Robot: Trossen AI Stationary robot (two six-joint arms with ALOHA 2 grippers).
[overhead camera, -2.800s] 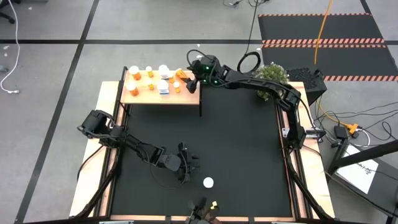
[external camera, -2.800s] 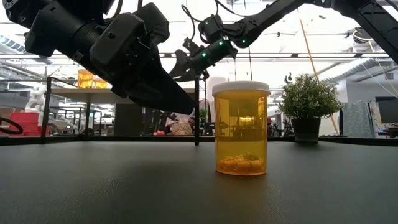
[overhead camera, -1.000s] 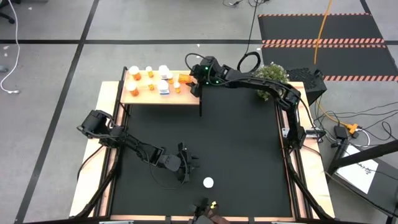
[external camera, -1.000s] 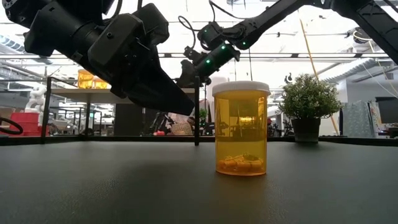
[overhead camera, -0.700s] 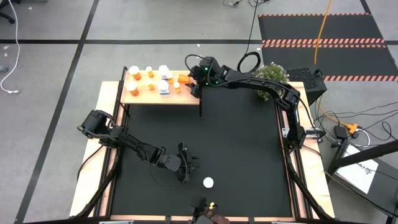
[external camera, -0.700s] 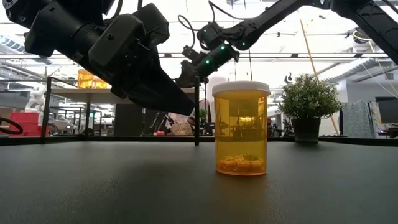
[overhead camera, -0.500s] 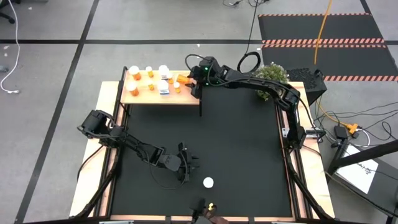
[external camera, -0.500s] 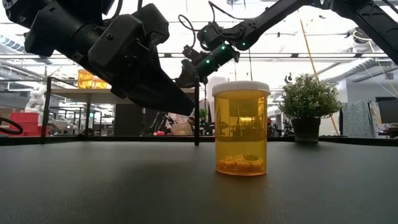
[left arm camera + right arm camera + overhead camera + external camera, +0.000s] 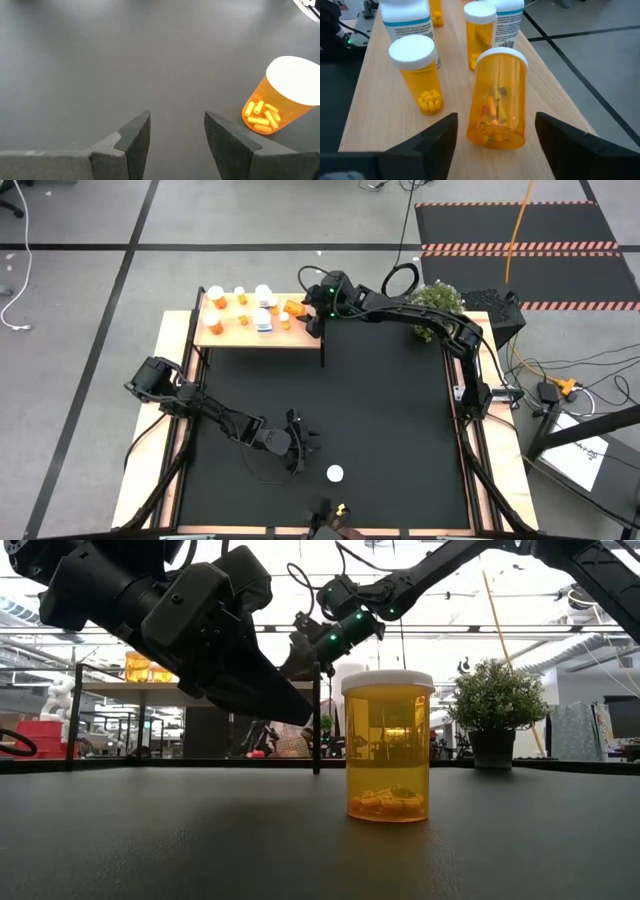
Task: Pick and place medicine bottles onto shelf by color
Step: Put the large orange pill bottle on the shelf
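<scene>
Though both open — left gripper (image 9: 175, 131), right gripper (image 9: 496, 120) (each empty) — one unshelved bottle (image 9: 387, 745).

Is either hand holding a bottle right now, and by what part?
No. The right hand stands open around an orange bottle on the shelf; the left hand is open and empty.

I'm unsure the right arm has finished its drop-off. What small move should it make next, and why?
Probably back the right gripper straight away from the light-wood shelf board. Its fingers stand open on either side of the large orange pill bottle with the white cap, which rests on the board, seemingly tilted. Retreating without brushing it should avoid tipping it.
</scene>
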